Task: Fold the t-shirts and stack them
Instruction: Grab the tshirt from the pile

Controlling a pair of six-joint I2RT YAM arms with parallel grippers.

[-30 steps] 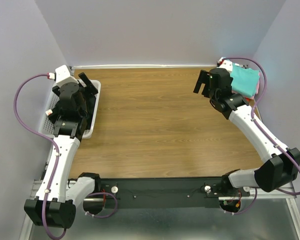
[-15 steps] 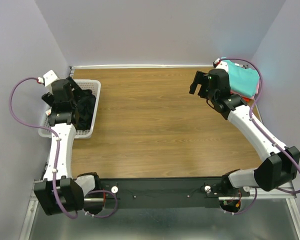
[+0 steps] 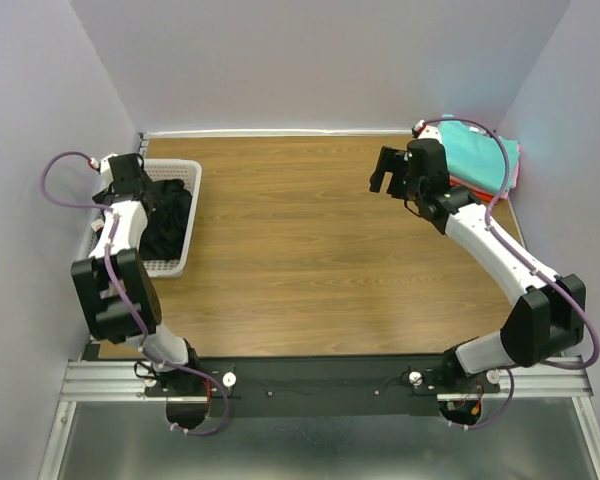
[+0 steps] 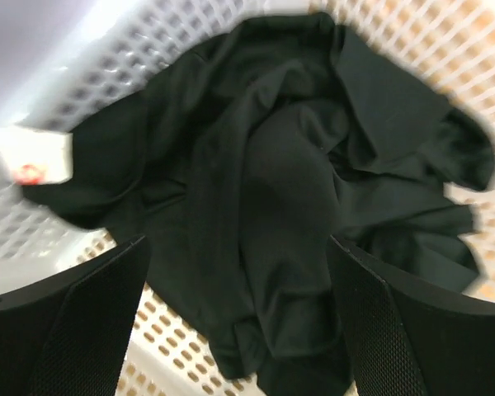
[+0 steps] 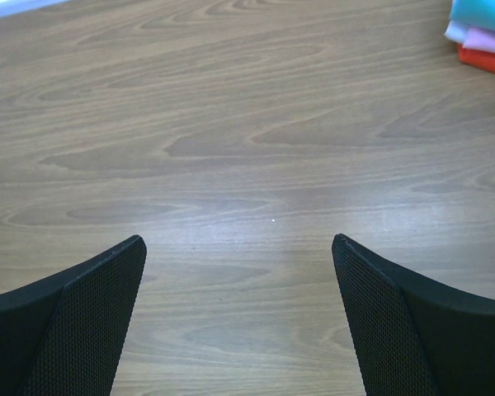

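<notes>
— One black t-shirt [image 4: 297, 206] is left to be folded. Where is it found?

— It is seen bunched up in the white basket [image 4: 445, 49], right under the left gripper [image 4: 238, 247], between its two fingers. The jaws are held wide apart and nothing is gripped yet.

— And the other shirts?

— They are stacked in a folded pile [image 3: 485, 150], with teal on top, then pink, then red-orange. The pile is found off to the right side of the right gripper [image 5: 239, 239], near it but not touched. That gripper is spread wide too, with nothing in it. Only bare table [image 5: 231, 124] is seen below it.

— How should the black shirt be picked up well?

— The left gripper should be lowered straight down onto the high lump of cloth below it. Only cloth should be pinched, not the plastic holes of the basket. A good thick fold should be caught, so the shirt is not dropped when it is lifted. It should be pulled up slowly, since a sleeve could be snagged on the basket wall. Then it should be carried out to the bare table between the two grippers, where it can be spread flat by both.

— What has been changed since a second ago?

— The left arm has been swung around, and its gripper is now found over the basket. The right gripper has been moved a little away from the pile, toward the middle of the table. More of the pile can be seen now.
</notes>
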